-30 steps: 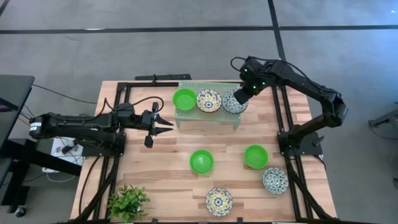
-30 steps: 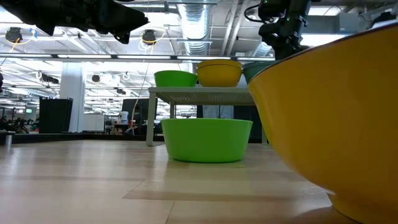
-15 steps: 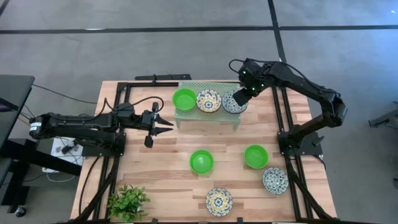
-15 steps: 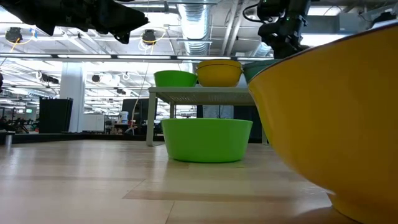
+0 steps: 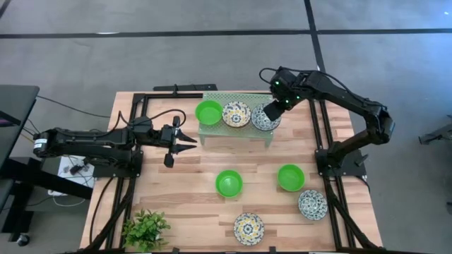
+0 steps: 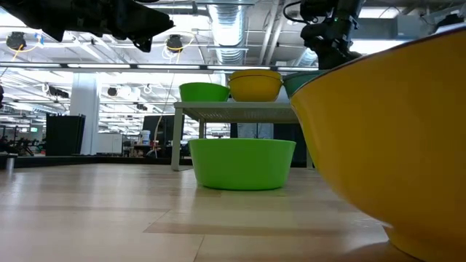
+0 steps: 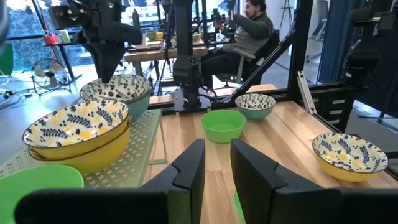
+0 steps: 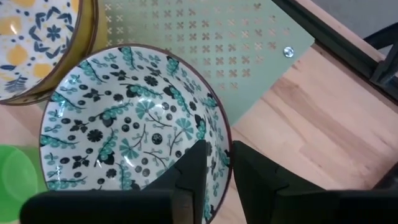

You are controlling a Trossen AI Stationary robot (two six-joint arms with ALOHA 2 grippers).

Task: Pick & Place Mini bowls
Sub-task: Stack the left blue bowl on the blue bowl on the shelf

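Four mini bowls sit on the pale green rack (image 5: 212, 129): a plain green one (image 5: 209, 112), two stacked yellow-blue floral ones (image 5: 237, 114) and a teal floral one (image 5: 265, 118). My right gripper (image 5: 272, 109) is at the teal bowl's (image 8: 130, 137) far-right rim, slightly open around it. On the table rest two green bowls (image 5: 229, 183) (image 5: 291, 177), a teal floral bowl (image 5: 312, 204) and a yellow floral bowl (image 5: 248, 228). My left gripper (image 5: 192, 140) hovers open, left of the rack and touching nothing. My right gripper (image 8: 217, 152) has the teal floral bowl's rim (image 8: 225, 138) between its two fingers, one finger inside (image 8: 196, 171) the bowl and one outside. It comes from above, slanting down. The bowl stands upright with its base on the rack's right end.
A leafy plant (image 5: 146, 229) stands at the near-left corner. Black frame rails (image 5: 328, 169) run along both sides of the table. In the low view the yellow floral bowl (image 6: 393, 131) fills the right side, close to the camera. Bare wood lies between the left gripper and the nearest green bowl.
My right gripper has edged very slightly toward the table's left edge, staying at the teal bowl's rim.
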